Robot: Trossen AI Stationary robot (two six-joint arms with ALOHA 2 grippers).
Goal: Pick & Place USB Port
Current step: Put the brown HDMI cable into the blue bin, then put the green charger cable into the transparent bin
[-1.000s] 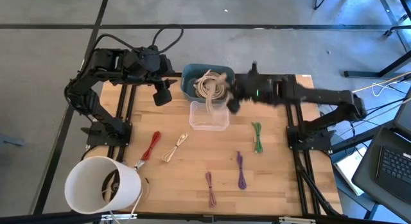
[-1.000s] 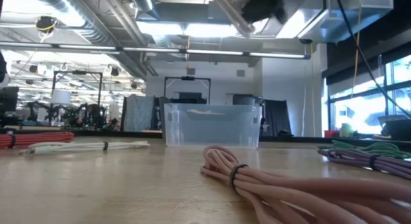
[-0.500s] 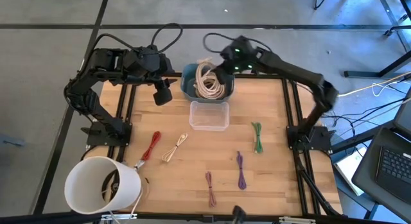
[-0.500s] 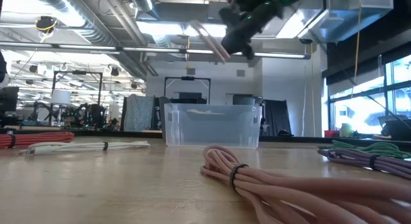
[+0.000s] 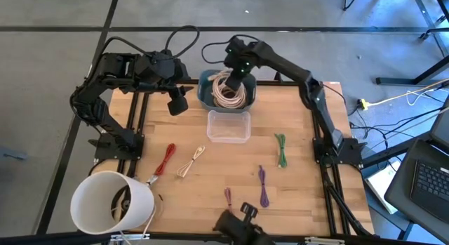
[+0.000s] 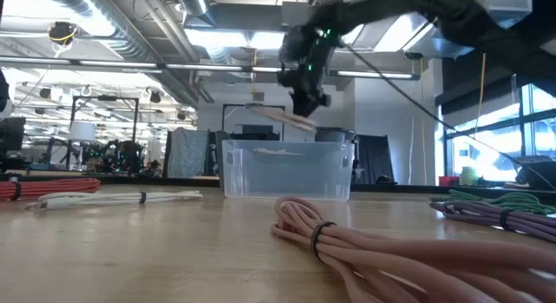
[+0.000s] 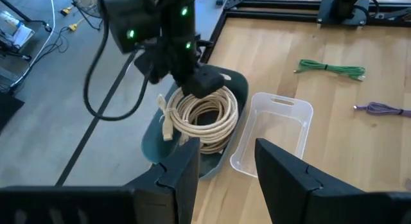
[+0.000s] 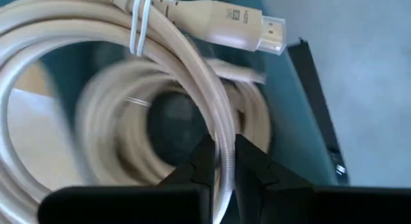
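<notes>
The right pincer (image 5: 234,82) hangs over the teal bin (image 5: 205,97) at the counter's (image 5: 302,196) far edge, its fingers (image 8: 200,166) pinched narrow on a strand of the beige coiled cable (image 5: 227,92); the clear tub (image 5: 228,126) sits just near of the bin. The red (image 5: 165,159), cream (image 5: 191,161), green (image 5: 281,149) and purple (image 5: 263,186) cables lie spread over the near counter, the white bucket (image 5: 112,201) at its near-left corner; the left pincer (image 5: 177,102) waits open left of the bin. The right wrist view shows the cable's plug (image 8: 225,22).

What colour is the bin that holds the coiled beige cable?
The bin is dark teal; the left wrist view shows it best, with the coiled cable inside.
</notes>
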